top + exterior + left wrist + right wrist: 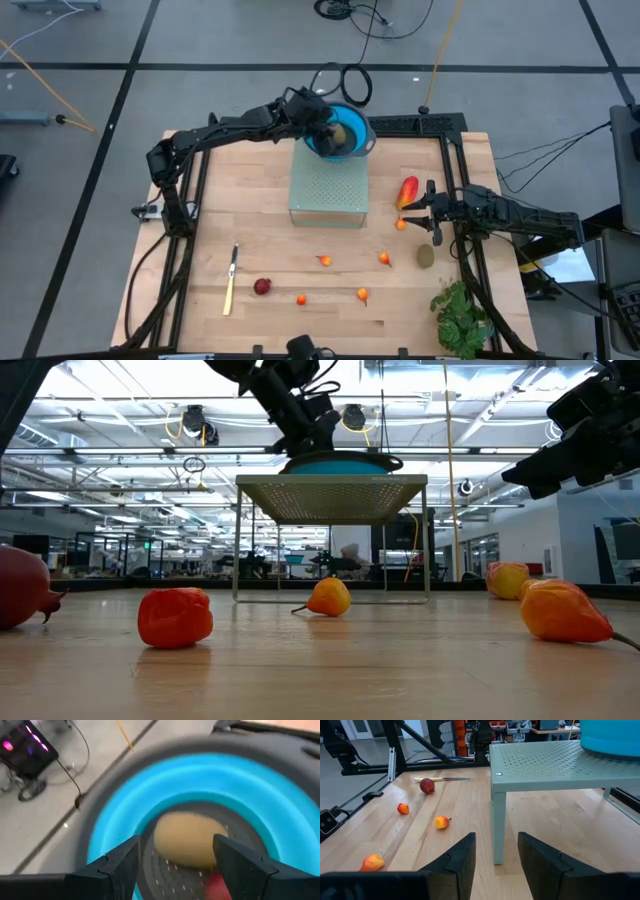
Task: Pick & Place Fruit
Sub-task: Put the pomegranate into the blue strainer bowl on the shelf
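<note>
Fruit is lying scattered as we are working: our left gripper (330, 131), fingers apart, is hovering over the blue bowl (352, 148) holding a brownish-olive oval (190, 841); our right gripper (410, 213), fingers parted and empty, is waiting beside the red-and-yellow piece (408, 190) on the desk (270, 215).

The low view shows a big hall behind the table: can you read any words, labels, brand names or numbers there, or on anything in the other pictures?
No readable text in any view.
Hall behind the table, low view: only lights, beams and blurred shapes; any signs are too small to read.
Bowl, stand, knife, fruit: no labels visible.
Left gripper and right gripper: no markings visible.
</note>
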